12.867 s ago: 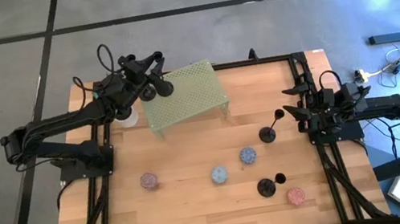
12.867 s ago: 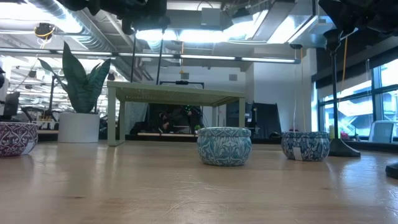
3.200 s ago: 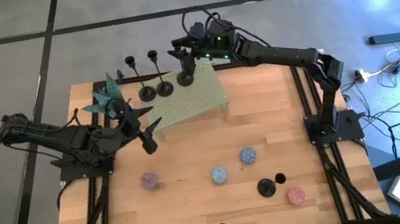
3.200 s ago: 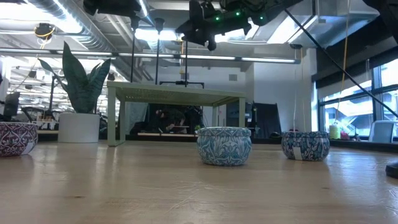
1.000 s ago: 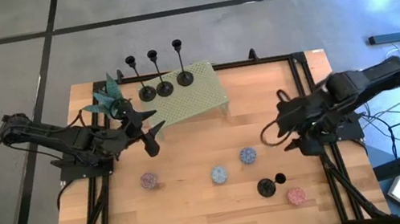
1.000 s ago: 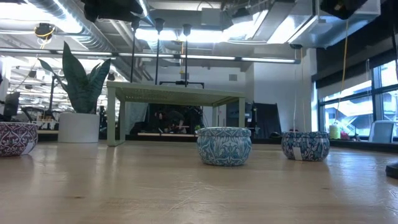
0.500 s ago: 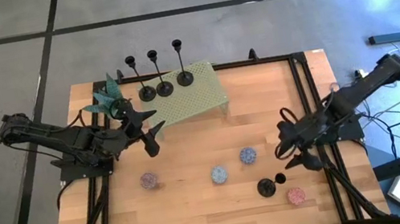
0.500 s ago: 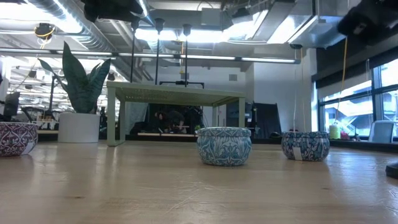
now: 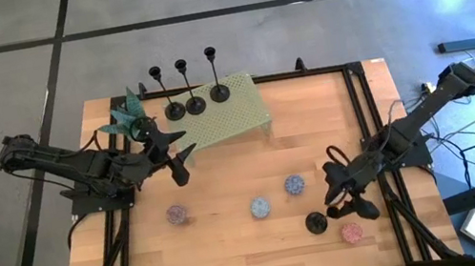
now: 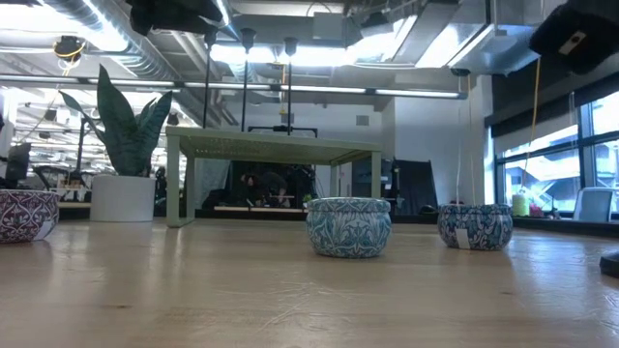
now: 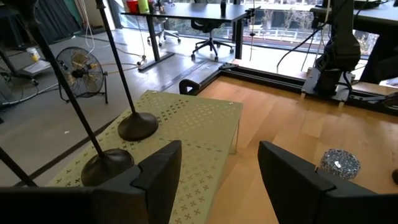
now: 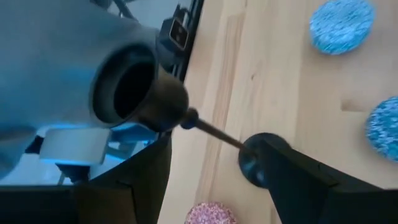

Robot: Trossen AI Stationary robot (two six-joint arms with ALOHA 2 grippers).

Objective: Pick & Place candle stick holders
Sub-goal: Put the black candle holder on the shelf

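The last candle holder (image 9: pixel 316 222) stands on the table, lower right of the overhead picture. It looks light, rigid, top-heavy; grip the thin stem. The right gripper (image 9: pixel 345 207) hangs open above it. The left gripper (image 9: pixel 174 158), open, waits beside the green stand (image 9: pixel 226 120).

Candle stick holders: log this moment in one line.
placed: three holders on green rack | right gripper open over fourth holder | left gripper open, waiting

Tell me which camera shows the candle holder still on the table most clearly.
The right wrist view: the last holder fills it, cup, stem and base, between the right pincer's open fingers. The high view shows it small, under that pincer. The low view catches only its base at the edge.
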